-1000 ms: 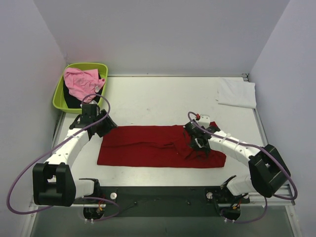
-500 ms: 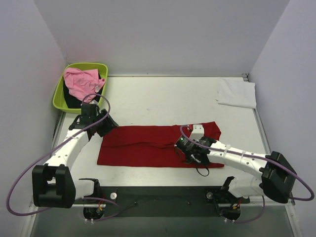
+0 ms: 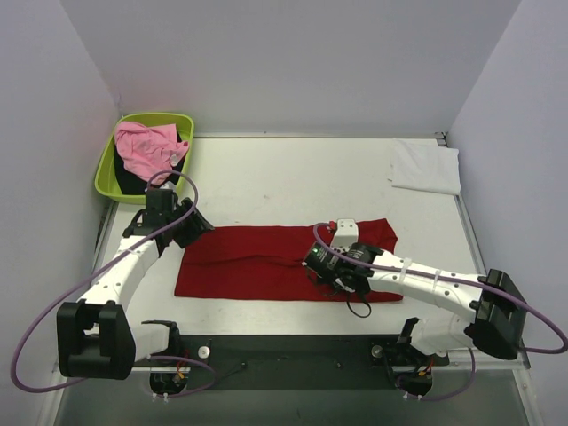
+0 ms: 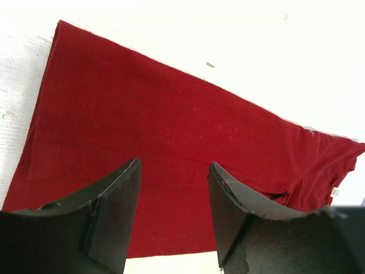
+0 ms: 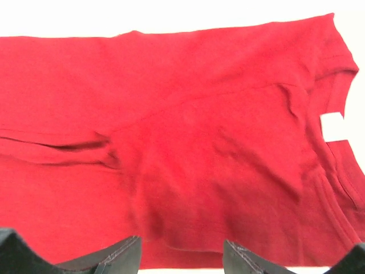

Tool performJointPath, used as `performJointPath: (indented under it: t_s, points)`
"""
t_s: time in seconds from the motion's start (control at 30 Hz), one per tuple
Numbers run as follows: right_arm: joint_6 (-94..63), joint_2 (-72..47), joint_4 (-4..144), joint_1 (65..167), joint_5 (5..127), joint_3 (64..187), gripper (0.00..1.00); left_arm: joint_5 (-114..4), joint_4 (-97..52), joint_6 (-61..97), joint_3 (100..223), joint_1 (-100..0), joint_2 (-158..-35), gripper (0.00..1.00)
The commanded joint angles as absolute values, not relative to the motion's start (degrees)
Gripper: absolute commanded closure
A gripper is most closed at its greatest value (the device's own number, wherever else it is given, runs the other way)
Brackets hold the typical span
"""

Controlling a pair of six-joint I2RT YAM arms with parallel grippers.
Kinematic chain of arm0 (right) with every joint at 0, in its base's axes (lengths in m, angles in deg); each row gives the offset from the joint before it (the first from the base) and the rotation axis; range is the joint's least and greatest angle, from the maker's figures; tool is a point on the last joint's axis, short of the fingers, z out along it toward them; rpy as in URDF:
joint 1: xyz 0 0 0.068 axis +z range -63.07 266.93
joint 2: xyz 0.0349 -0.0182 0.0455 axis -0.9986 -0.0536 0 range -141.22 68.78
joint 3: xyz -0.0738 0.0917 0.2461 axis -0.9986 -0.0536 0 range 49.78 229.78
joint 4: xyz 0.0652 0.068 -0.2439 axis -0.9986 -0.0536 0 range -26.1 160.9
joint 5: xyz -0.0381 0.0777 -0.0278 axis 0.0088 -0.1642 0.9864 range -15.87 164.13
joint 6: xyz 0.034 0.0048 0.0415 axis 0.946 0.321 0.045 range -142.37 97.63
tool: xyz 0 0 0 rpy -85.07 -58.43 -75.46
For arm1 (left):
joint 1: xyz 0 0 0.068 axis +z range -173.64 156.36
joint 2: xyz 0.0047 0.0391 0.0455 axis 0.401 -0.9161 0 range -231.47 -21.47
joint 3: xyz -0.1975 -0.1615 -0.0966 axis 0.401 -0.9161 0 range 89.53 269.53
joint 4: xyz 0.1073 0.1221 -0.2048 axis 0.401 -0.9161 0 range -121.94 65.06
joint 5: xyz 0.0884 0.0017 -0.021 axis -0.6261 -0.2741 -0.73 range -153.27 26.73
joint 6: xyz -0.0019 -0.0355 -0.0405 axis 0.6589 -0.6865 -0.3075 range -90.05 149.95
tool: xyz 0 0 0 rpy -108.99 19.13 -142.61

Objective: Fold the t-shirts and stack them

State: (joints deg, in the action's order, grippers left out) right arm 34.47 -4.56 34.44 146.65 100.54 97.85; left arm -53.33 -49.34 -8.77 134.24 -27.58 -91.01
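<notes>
The deep red t-shirt [image 3: 257, 262] lies flat as a long band across the near middle of the table, its right end folded in. My right gripper [image 3: 321, 266] hovers open over its right half; in the right wrist view the red t-shirt [image 5: 188, 131] fills the frame, with nothing between the right gripper's [image 5: 179, 254] jaws. My left gripper [image 3: 193, 229] hangs open over the shirt's far left corner, and its wrist view has the left gripper [image 4: 174, 191] empty above the red cloth [image 4: 171, 125]. A white t-shirt [image 3: 426, 166] lies folded at the back right.
A lime-green tub [image 3: 109, 169] stands at the back left corner, holding a crumpled pink t-shirt [image 3: 146, 146] on top of a black one [image 3: 133, 182]. A white label [image 5: 333, 125] shows at the red shirt's collar. Walls close in on three sides.
My right gripper opened and rose, moving leftward over the red shirt; the shirt's right end still lies folded over. The left arm has hardly moved.
</notes>
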Motion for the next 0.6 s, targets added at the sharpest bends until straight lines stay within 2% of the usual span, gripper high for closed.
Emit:
performJointPath:
  t_s: [0.0,0.23,0.57]
  points:
    - [33.2,-9.3,32.2,149.3,103.4,103.6,0.43,-52.5,-47.6,-8.4,134.0,-27.2,-89.1,0.40]
    - [31.8,-17.5,36.0,151.8,101.0,106.4,0.47,-52.7,-47.9,-8.2,133.7,-27.1,-88.6,0.40]
    - [31.1,-22.0,37.5,151.6,101.1,106.2,0.53,-52.9,-48.5,-7.6,134.1,-26.7,-88.4,0.40]
